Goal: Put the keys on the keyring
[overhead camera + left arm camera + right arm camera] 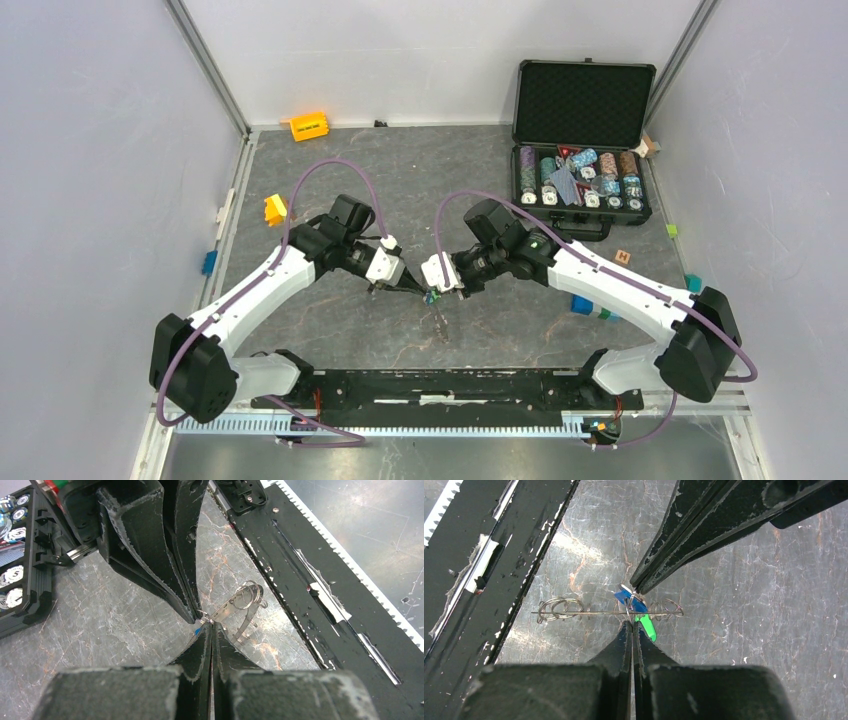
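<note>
Threading looked to be the step in hand, judging by how everything sat crowded at one spot. The desk, a grey, veined, marble-look slab, carried it all. A black foam-lined case of poker chips stood open at its far right corner. Both white arms reached inward from the near edge. The left fingers and right fingers were matte black, tapered and scuffed pale along their edges. Each pair was pressed fully together, and the two sets of tips nearly met over the middle of the desk, toward its near edge. Between those tips sat the keyring, which showed as a flat, perforated metal strip with several split rings through it. Against it were the keys, one with a blue plastic head and one with a bright green head, plus a sliver of silver blade. Which pair pinched the keyring and which pinched a key could not be told. The next move probably called for prying a coil apart and sliding a key's hole along it without losing either pinch.
</note>
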Robot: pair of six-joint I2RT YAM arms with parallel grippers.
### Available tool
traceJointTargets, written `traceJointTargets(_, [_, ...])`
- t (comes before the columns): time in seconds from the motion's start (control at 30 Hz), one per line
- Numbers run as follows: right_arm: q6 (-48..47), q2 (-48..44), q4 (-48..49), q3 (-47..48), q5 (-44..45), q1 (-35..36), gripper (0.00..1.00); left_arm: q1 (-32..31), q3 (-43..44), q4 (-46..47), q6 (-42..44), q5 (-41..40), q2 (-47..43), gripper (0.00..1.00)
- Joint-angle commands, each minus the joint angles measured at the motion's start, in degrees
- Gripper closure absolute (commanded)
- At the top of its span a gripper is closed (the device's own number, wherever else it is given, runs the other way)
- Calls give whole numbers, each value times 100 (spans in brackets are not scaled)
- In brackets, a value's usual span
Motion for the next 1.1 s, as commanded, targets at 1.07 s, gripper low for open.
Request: traceJointTargets(1.07, [215, -78, 228, 315, -71, -4, 100, -224, 56, -310, 706, -221, -76, 98])
